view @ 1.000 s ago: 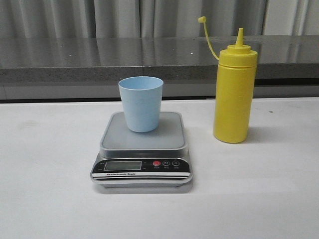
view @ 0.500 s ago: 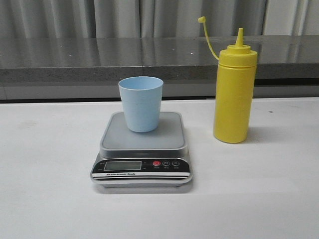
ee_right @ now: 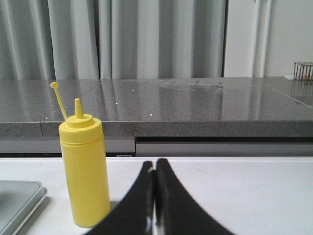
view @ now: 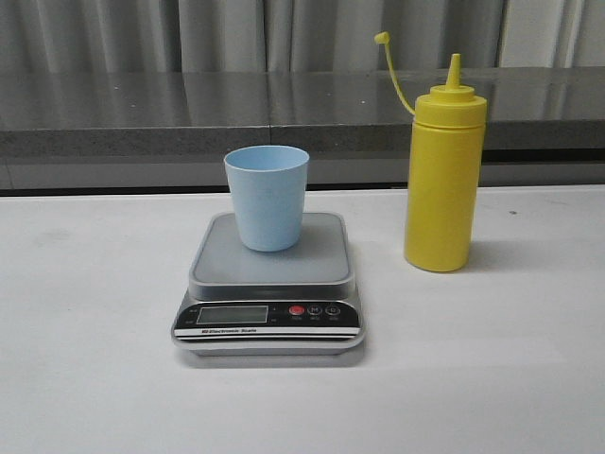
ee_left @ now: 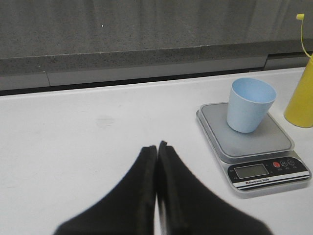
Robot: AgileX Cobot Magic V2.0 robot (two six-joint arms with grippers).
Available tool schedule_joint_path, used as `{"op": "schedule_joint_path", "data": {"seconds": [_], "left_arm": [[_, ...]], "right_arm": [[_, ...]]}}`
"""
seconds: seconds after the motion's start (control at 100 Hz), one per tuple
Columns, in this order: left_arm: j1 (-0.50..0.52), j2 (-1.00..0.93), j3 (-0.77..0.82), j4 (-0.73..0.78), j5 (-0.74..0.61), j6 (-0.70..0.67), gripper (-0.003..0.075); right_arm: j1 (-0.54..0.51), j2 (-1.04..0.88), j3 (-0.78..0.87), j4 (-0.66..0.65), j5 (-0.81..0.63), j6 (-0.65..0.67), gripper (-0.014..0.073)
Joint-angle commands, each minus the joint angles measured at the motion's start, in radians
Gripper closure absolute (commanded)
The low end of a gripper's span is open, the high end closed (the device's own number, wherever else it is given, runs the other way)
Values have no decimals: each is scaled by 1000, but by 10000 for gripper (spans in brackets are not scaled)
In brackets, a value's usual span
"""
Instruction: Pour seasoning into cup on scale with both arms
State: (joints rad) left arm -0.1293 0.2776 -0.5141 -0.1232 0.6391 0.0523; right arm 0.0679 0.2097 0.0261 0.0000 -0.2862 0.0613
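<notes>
The pale blue cup (view: 267, 197) stands upright on the grey platform of the scale (view: 269, 284) in the middle of the white table. The yellow seasoning bottle (view: 442, 180) stands upright to the right of the scale, its tethered cap off the nozzle. In the left wrist view the cup (ee_left: 250, 105), scale (ee_left: 254, 147) and part of the bottle (ee_left: 301, 95) show; my left gripper (ee_left: 157, 145) is shut and empty, well short of them. In the right wrist view the bottle (ee_right: 84, 166) stands beside my right gripper (ee_right: 155, 162), which is shut and empty. Neither arm shows in the front view.
A grey stone ledge (view: 189, 109) runs along the back of the table, with grey curtains behind it. The scale's corner (ee_right: 19, 196) shows in the right wrist view. Bare white tabletop (view: 85, 312) lies left and right of the scale.
</notes>
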Motion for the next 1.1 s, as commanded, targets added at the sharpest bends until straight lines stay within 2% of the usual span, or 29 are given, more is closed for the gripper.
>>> {"op": "schedule_joint_path", "data": {"seconds": [0.0, 0.3, 0.47, 0.58, 1.09], "left_arm": [[1, 9, -27, -15, -70, -9, 741], [1, 9, -27, -15, -70, -9, 741], [1, 9, -27, -15, -70, -9, 741], [1, 9, -27, -15, -70, -9, 741], [1, 9, -27, -15, -70, -9, 741]], "right_arm": [[-4, -39, -16, 0, -13, -1, 662], [-4, -245, -16, 0, 194, 10, 662], [-19, -240, -16, -22, 286, 83, 662], [-21, -242, -16, -54, 306, 101, 662], [-21, -242, -16, -55, 293, 101, 662]]}}
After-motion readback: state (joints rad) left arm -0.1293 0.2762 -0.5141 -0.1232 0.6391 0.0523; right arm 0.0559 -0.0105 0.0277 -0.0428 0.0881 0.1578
